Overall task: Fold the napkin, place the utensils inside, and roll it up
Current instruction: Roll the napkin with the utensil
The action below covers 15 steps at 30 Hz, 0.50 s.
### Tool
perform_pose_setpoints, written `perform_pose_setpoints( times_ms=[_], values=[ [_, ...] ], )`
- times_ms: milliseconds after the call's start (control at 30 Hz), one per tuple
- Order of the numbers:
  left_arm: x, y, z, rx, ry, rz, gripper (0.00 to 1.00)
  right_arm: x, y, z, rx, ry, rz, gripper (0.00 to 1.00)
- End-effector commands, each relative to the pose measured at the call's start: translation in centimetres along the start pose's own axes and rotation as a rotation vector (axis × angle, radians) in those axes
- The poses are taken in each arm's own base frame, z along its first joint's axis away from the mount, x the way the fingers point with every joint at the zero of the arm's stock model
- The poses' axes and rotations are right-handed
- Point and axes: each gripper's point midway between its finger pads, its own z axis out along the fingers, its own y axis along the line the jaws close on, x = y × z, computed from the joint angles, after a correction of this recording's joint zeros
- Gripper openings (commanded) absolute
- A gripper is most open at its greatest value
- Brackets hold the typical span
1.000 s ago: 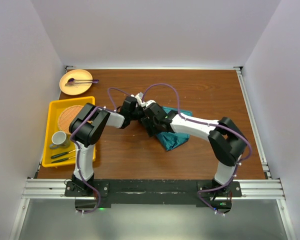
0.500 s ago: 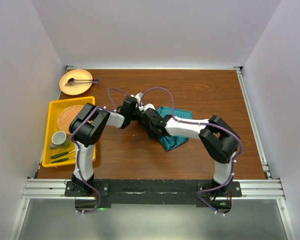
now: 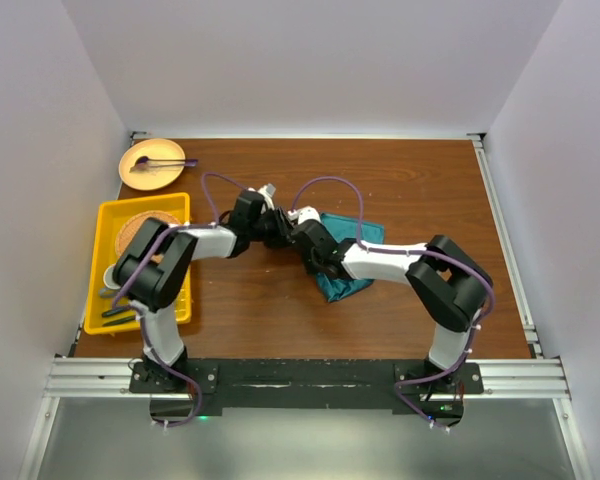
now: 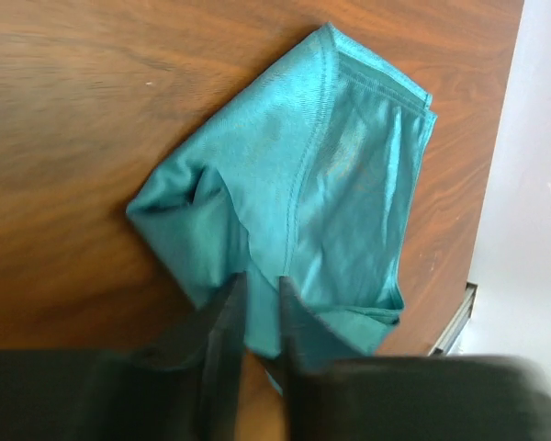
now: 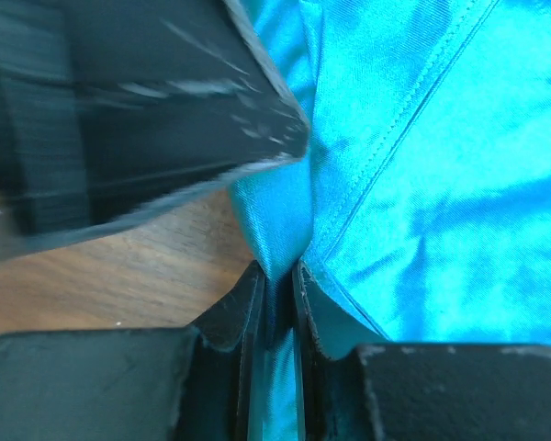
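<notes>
At the far left of the top view sits a yellow tray (image 3: 105,215). Above it is a small round plate (image 3: 152,165).

Near the middle of the brown table (image 3: 410,180), the left gripper (image 3: 280,228) has its two fingers (image 4: 222,322) pressed close together. Nothing is pinched in the thin gap between them.

Just to its right, almost touching, is the right gripper (image 3: 313,245). Its fingers (image 5: 243,303) are squeezed tight on a raised fold of the napkin.

The napkin (image 3: 348,272) lies bunched, right of the middle. Its long way runs from upper right to lower left, and its narrow end points to the bottom of the picture.
</notes>
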Motion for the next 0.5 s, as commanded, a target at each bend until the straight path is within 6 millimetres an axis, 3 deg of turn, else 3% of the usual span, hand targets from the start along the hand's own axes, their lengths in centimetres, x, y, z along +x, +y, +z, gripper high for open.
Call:
perform_pose_setpoints(
  times_ms=[0, 33, 67, 167, 200, 233, 367, 467],
  values=[
    [-3.9, -0.2, -4.9, -0.098, -0.135, 0.113, 0.38, 4.5, 1.2, 1.3, -0.189, 0.134, 0.085, 0.0],
    [-3.9, -0.1, -5.6, -0.119, -0.138, 0.121, 0.48, 4.3, 1.5, 1.3, -0.232, 0.131, 0.098, 0.0],
    [-4.5, -1.1, -6.8, -0.109, -0.165, 0.157, 0.51, 3.3, 2.9, 0.9, -0.338, 0.106, 0.125, 0.0],
    [-4.1, -1.2, -8.5, -0.119, -0.183, 0.174, 0.58, 2.9, 3.1, 1.1, -0.443, 0.115, 0.214, 0.0],
    [-3.1, -0.4, -8.6, -0.126, -0.169, 0.164, 0.72, 2.6, 3.3, 0.9, -0.491, 0.123, 0.234, 0.0],
    [-2.6, -0.3, -8.8, -0.117, -0.165, 0.145, 0.77, 2.6, 3.6, 0.8, -0.521, 0.128, 0.249, 0.0],
    [1.3, 2.4, -7.9, -0.112, -0.089, 0.032, 0.94, 1.6, 4.8, 0.3, -0.693, 0.101, 0.35, 0.0],
    [1.6, 3.1, -6.6, -0.102, -0.075, -0.004, 0.97, 1.9, 5.5, 0.6, -0.786, 0.127, 0.401, 0.0]
  ],
)
